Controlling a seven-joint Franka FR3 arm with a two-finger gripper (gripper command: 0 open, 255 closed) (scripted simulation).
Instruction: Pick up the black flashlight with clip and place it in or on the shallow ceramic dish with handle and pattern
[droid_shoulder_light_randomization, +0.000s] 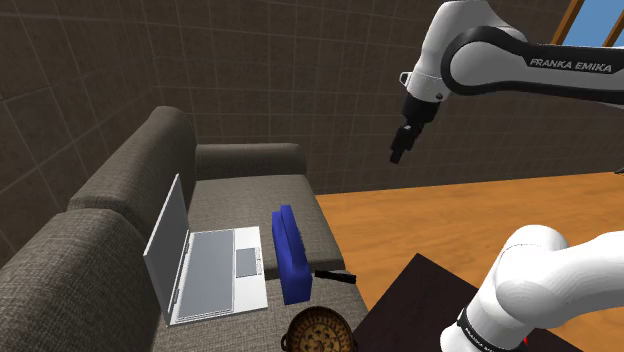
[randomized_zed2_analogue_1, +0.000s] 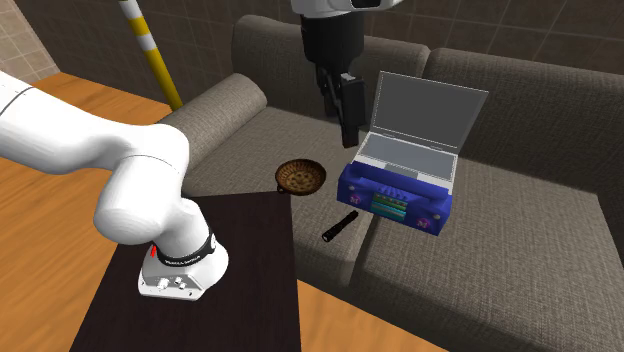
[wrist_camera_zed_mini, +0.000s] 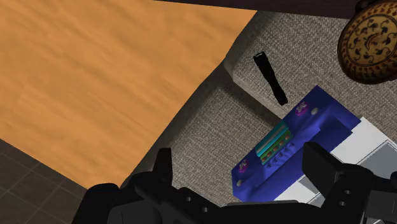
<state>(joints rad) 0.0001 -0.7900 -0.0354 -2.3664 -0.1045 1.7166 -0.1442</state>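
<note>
Even soft light, faint shadows, no glare

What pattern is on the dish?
Brown dish with dark swirling motifs, clearest in the wrist view.

We see a black flashlight (wrist_camera_zed_mini: 270, 77) on the grey-brown woven sofa (wrist_camera_zed_mini: 210, 121). The dish (wrist_camera_zed_mini: 372, 41) — at five o'clock from the blue box (wrist_camera_zed_mini: 321, 118) in the shoulder view — is tan with dark brown scrollwork. The box bears a teal panel and pinkish spots; the floor (wrist_camera_zed_mini: 95, 76) is orange wood grain.
</note>
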